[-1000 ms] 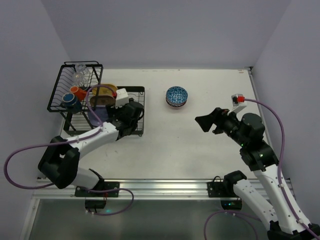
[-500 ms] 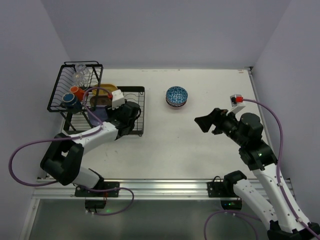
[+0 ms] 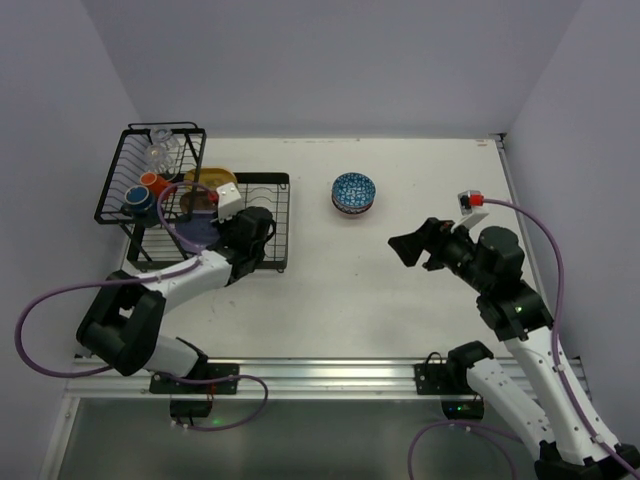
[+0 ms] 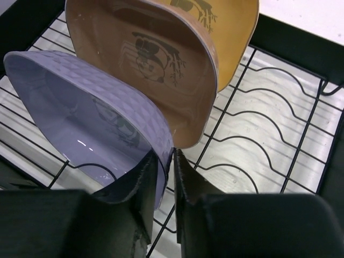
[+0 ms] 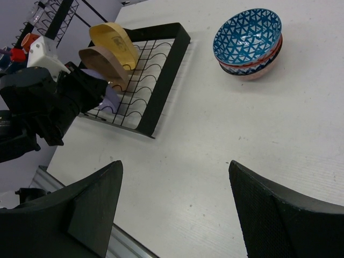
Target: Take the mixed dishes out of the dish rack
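Note:
The dish rack's [image 4: 279, 134] flat tray holds three plates on edge: lavender [image 4: 80, 107], tan [image 4: 150, 59] and yellow [image 4: 236, 32]. My left gripper [image 4: 165, 157] is shut on the lavender plate's near rim, one finger on each side. From above, the left gripper [image 3: 228, 236] sits over the tray [image 3: 280, 222] beside the lavender plate [image 3: 196, 232]. The raised basket [image 3: 115, 190] holds an orange mug [image 3: 150, 182], a dark mug [image 3: 140, 203] and clear glasses [image 3: 158, 152]. My right gripper [image 5: 174, 172] hangs open over bare table, holding nothing.
A stack of patterned bowls [image 3: 353, 192], the blue-white one on top, stands on the table right of the rack, also in the right wrist view [image 5: 248, 40]. The right arm [image 3: 500, 270] hovers at the right side. Walls close in at the back and both sides.
My left gripper has closed from wide open onto the lavender plate's rim and shifted slightly left over the tray. The right arm has not moved.

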`<move>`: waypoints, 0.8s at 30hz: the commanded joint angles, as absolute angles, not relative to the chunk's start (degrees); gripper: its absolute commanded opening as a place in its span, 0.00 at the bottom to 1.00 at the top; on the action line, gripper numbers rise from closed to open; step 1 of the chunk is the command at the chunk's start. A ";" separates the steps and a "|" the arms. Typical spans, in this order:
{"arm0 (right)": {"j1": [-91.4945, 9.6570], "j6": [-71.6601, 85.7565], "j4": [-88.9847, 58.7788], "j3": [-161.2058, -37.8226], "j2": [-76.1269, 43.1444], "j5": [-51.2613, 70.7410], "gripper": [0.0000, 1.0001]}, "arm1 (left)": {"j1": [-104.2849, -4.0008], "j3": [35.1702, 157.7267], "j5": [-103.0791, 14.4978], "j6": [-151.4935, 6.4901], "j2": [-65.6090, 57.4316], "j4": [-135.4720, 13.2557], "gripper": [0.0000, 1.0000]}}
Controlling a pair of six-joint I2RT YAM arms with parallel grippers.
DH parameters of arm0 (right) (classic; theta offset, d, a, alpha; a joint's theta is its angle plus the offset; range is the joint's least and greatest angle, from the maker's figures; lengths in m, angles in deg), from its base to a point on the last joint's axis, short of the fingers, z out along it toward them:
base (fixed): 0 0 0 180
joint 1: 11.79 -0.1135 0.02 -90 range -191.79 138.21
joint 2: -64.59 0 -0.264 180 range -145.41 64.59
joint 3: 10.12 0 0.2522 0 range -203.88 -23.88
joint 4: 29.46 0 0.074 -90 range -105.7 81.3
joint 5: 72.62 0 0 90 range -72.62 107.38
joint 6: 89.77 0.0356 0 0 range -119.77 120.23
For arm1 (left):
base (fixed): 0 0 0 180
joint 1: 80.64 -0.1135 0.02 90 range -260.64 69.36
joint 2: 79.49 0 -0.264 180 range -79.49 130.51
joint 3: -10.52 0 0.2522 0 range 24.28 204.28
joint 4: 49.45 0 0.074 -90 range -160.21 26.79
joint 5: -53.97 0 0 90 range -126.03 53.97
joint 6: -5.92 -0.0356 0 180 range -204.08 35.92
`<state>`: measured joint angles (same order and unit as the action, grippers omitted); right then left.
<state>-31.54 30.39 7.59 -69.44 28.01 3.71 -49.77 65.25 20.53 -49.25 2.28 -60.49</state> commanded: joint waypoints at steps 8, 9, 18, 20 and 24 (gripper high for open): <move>-31.39 29.15 8.21 -68.71 29.96 0.86 0.82 | -50.85 62.78 24.09 -49.19 -0.30 -51.52 0.00; -31.39 29.15 8.21 -68.70 30.05 0.77 0.82 | -50.76 62.78 24.17 -49.19 -0.22 -51.44 0.00; -31.39 28.97 8.03 -68.62 30.75 0.42 0.82 | -50.85 60.41 24.09 -54.09 -3.11 -44.16 0.00; -31.39 29.24 8.03 -68.53 30.93 0.33 0.82 | -50.85 58.39 23.39 -56.99 -4.17 -37.58 0.00; -31.39 29.41 8.03 -68.44 31.02 0.33 0.82 | -50.76 56.98 21.28 -62.62 -5.14 -28.35 0.00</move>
<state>-31.54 29.75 8.14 -68.63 30.63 1.33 -50.29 57.12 18.49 -55.57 -1.91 -43.79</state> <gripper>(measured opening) 0.815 0.029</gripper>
